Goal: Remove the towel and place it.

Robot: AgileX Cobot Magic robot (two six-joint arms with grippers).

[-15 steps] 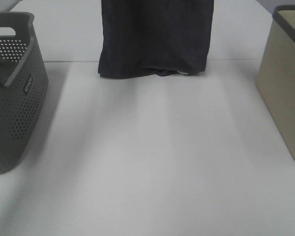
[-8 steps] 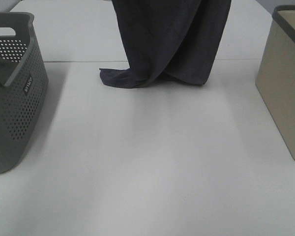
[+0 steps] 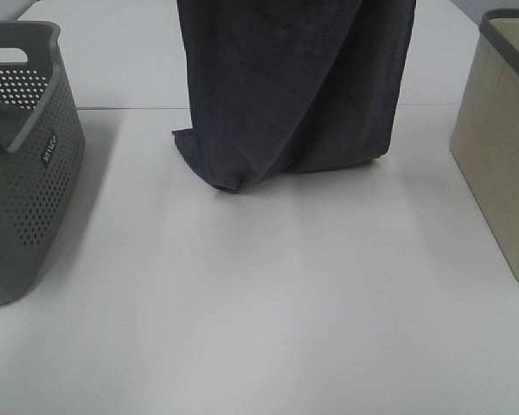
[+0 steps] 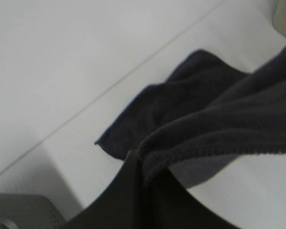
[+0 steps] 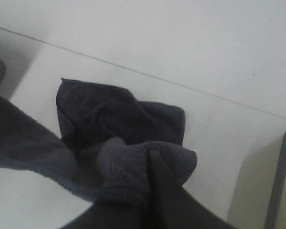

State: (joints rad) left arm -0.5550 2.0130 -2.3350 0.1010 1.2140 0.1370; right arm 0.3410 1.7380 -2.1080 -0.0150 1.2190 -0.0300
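Note:
The towel (image 3: 294, 86), a dark charcoal cloth, hangs down from above the exterior view's top edge at the back middle of the table. Its lower end rests folded on the white tabletop (image 3: 268, 294), with one corner drooping at the left. Neither gripper shows in the exterior view. In the left wrist view my left gripper (image 4: 143, 162) is shut on a hemmed edge of the towel (image 4: 205, 109). In the right wrist view my right gripper (image 5: 150, 157) is shut on a bunched part of the towel (image 5: 109, 124). The cloth's end lies on the table below both.
A grey perforated basket (image 3: 26, 173) stands at the left edge of the table. A beige bin with a dark rim (image 3: 502, 156) stands at the right edge. A seam (image 3: 112, 108) crosses the tabletop behind the towel's resting end.
The hanging towel has come forward toward the table's front. Its lower end has slid further forward from the seam and bunched into a drooping corner at the left.

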